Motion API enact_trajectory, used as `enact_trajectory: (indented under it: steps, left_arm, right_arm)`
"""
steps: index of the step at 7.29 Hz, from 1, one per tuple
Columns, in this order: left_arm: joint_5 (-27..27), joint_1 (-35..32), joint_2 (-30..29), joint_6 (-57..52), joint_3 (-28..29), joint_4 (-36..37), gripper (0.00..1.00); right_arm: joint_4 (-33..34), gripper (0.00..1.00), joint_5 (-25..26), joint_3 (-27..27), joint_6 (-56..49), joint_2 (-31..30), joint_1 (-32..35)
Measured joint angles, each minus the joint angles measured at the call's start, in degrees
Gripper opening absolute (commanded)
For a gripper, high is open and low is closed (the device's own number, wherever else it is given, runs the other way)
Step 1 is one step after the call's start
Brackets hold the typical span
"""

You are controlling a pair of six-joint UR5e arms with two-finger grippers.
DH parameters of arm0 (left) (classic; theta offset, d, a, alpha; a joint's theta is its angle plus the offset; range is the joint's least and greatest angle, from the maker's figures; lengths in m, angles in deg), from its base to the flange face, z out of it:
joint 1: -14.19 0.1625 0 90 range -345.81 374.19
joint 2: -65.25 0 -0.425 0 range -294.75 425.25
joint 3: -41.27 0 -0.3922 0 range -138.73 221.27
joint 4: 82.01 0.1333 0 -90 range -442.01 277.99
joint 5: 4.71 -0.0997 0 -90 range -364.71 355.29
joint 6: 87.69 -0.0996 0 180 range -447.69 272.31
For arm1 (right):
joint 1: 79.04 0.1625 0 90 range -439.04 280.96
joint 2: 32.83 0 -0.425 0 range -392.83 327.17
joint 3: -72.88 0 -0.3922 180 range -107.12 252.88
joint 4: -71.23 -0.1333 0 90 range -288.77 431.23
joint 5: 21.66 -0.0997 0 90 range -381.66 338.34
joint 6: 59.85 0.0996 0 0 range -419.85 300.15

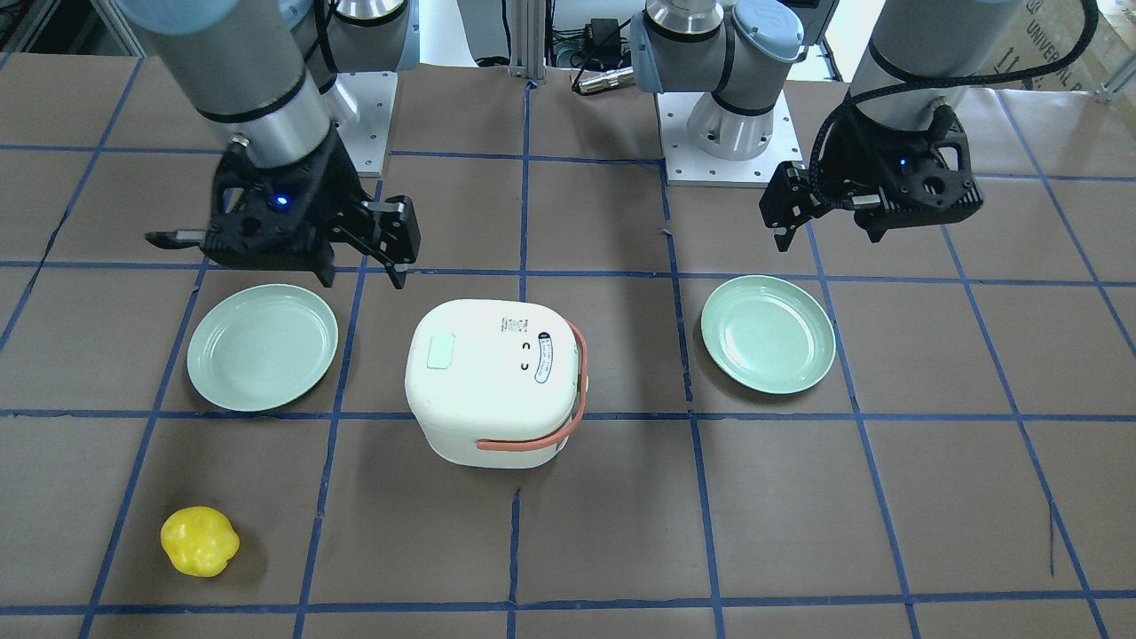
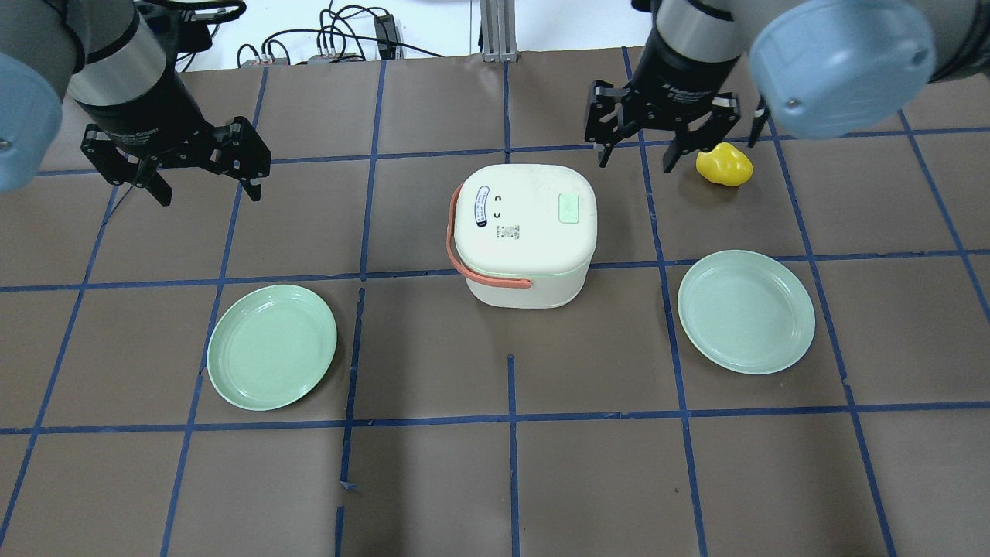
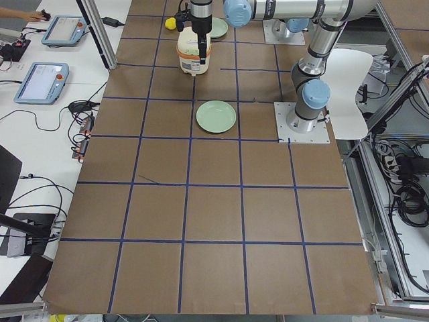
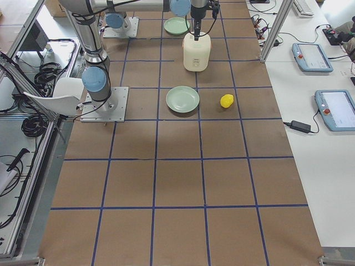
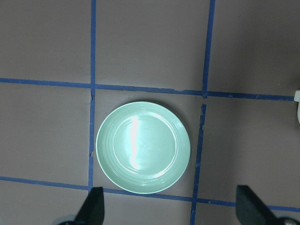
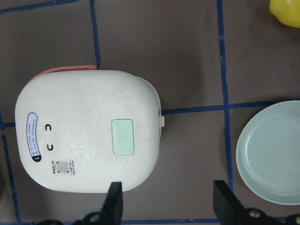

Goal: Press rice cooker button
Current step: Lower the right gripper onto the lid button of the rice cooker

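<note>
The white rice cooker point(image 2: 526, 232) with an orange handle stands at the table's middle, lid shut. Its pale green button point(image 2: 568, 208) lies on the lid's right part and also shows in the right wrist view point(image 6: 123, 136) and the front view point(image 1: 440, 351). My right gripper point(image 2: 638, 151) is open and empty. It hovers above the table just beyond the cooker's far right corner, apart from it. In the right wrist view point(image 6: 169, 206) its fingers point(image 6: 115, 201) frame the cooker's edge. My left gripper point(image 2: 178, 162) is open and empty at the far left, well away from the cooker.
A green plate point(image 2: 272, 346) lies left of the cooker, under the left wrist camera point(image 5: 143, 146). A second green plate point(image 2: 746, 311) lies to the right. A yellow toy pepper point(image 2: 724, 165) sits beside the right gripper, on its right.
</note>
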State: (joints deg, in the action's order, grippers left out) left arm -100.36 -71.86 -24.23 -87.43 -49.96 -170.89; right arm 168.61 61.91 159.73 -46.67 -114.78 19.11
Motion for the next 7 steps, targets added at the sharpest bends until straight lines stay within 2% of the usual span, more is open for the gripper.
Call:
enact_trajectory:
  steps: [4, 7]
  left_arm:
    - [-0.02, 0.0, 0.0, 0.0, 0.0, 0.02, 1.0]
    - [0.01, 0.0, 0.0, 0.0, 0.0, 0.01, 1.0]
  right_arm:
    - [4.17, 0.1, -1.45, 0.28, 2.42, 6.54, 2.16]
    - [5.37, 0.09, -1.59, 0.38, 2.46, 8.03, 2.14]
